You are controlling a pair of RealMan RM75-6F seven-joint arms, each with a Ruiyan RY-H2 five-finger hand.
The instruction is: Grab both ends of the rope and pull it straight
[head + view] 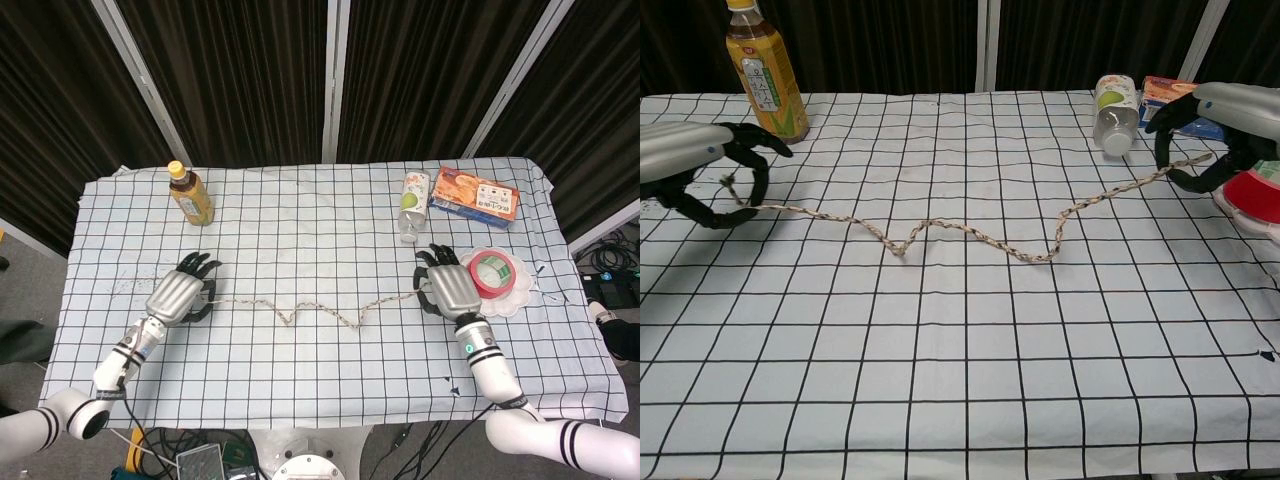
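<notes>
The worktop (300, 235) is covered with a white cloth (330, 215) printed in a black grid, wrinkled slightly at its far left corner. Behind it hang dark pleated curtains (240, 80), crossed by pale metal poles (335, 80), one upright and the others slanting outward. Grey floor (25, 285) shows to the left of the worktop. At the right, black cables (610, 262) lie tangled on the floor. The light is even and bright.

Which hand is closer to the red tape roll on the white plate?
Right. The right hand sits just beside the red tape roll; the left hand is across the table.
</notes>
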